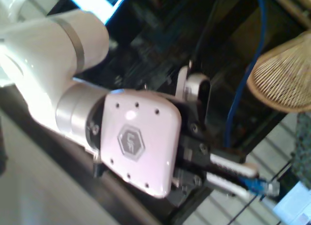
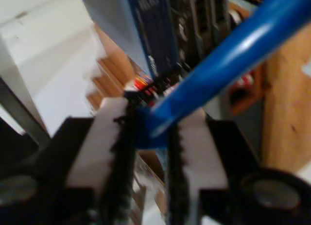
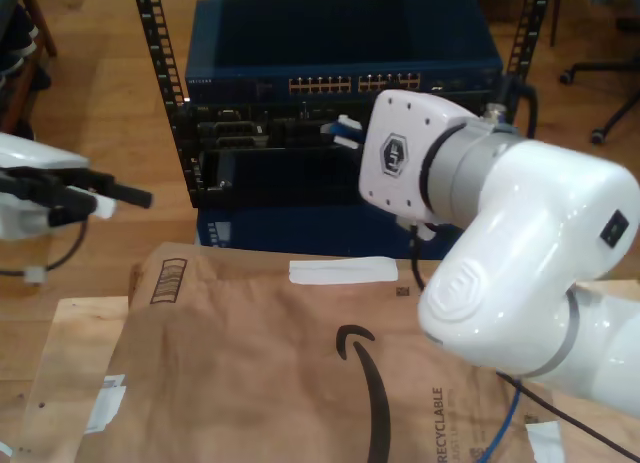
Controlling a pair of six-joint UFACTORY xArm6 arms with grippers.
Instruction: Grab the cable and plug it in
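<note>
**Item 1: my second gripper** [image 2: 148, 125]. Closed on the cable. In the second wrist view you see its two white fingers [image 2: 95, 147], edged with black toothed pads, pressed on the blue booted end. In the first wrist view the same gripper [image 1: 249, 179] shows from the side. It has a white housing with a hexagon mark, and the fingers are drawn together. In the exterior view it [image 3: 345, 133] points at the front of the rack, its tips close to the rack face. You cannot tell whether they touch it.

**Item 2: the cable** [image 2: 233, 55]. Thin and bright blue.
- The plug [image 1: 263, 187] sticks out just past the fingertips.
- From the grip the cable [image 1: 241, 89] runs back alongside the arm.
- A lower stretch of it [image 3: 503, 423] shows beneath the white arm at the bottom of the exterior view.

**Item 3: my first gripper.** Open. At the exterior view's left edge, with a white body and dark fingers. It is well apart from the rack and holds nothing you can see.

**Item 4: surroundings.**
- Rack [image 3: 160, 73]: black rails carrying a blue network switch [image 3: 340, 43] with a row of ports.
- Brown paper packaging [image 3: 250, 373]: lies flat in the foreground.
- Woven basket [image 1: 286, 74]: sits beside the cable in the first wrist view.
</note>
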